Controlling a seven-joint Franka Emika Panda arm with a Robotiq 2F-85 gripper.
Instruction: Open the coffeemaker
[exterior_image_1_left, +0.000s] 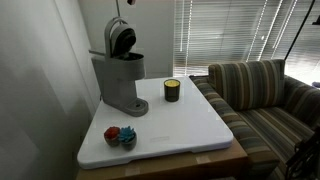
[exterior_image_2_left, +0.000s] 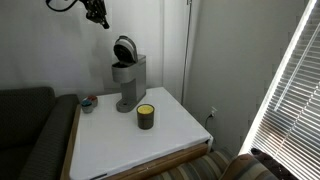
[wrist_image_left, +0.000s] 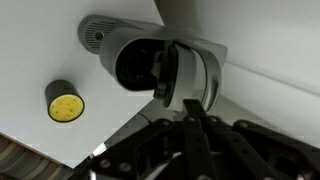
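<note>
The grey coffeemaker (exterior_image_1_left: 120, 78) stands at the back of the white table (exterior_image_1_left: 185, 128), also in an exterior view (exterior_image_2_left: 127, 78). Its rounded lid (exterior_image_1_left: 121, 38) is tilted up and open, showing a dark inside (exterior_image_2_left: 125, 49). My gripper (exterior_image_2_left: 98, 14) hangs well above the machine, apart from it; in an exterior view only its tip (exterior_image_1_left: 127, 3) shows at the top edge. In the wrist view the fingers (wrist_image_left: 188, 103) are pressed together and empty, looking down on the open coffeemaker (wrist_image_left: 150, 60).
A dark candle jar with yellow wax (exterior_image_1_left: 172, 90) (exterior_image_2_left: 146, 116) (wrist_image_left: 65, 102) sits beside the machine. Small red and blue objects (exterior_image_1_left: 120, 136) lie near the table's corner. A striped couch (exterior_image_1_left: 265, 95) borders the table. Window blinds (exterior_image_2_left: 290, 100) stand nearby.
</note>
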